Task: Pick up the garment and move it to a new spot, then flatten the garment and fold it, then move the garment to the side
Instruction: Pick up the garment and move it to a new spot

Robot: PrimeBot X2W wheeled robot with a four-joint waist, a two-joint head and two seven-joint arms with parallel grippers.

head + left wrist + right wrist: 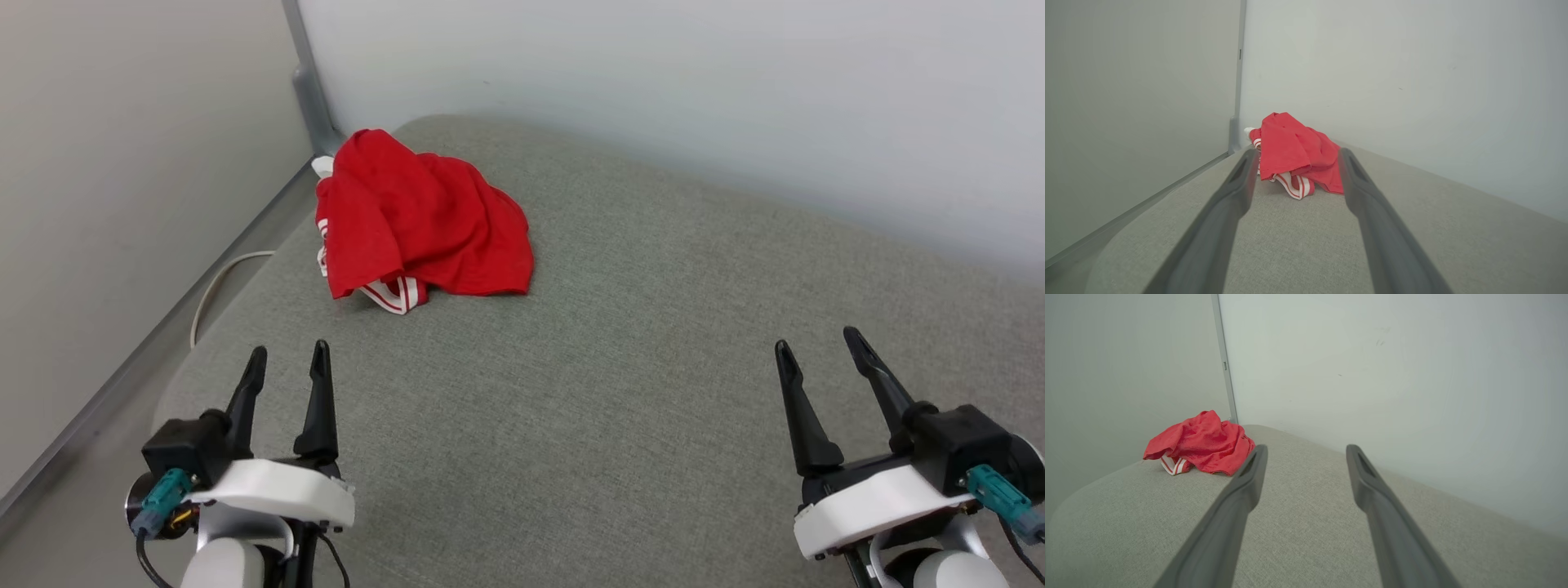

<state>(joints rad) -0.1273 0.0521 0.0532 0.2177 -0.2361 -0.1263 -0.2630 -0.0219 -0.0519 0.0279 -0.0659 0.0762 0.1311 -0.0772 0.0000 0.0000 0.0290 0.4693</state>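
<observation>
At the far left corner of the bench (612,367) the garment (424,220) lies in a crumpled heap, with no clear long axis. The left gripper (290,349), over the bench's near left, is released and empty and points straight at the heap, so it is nearer. The right gripper (816,338), over the near right, is released too.

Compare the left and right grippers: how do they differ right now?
The left gripper sits nearer the garment; the right gripper is farther off to the side. In the left wrist view the garment shows between the left's fingers; in the right wrist view it lies left of the right's fingers. Both are open and empty.
</observation>
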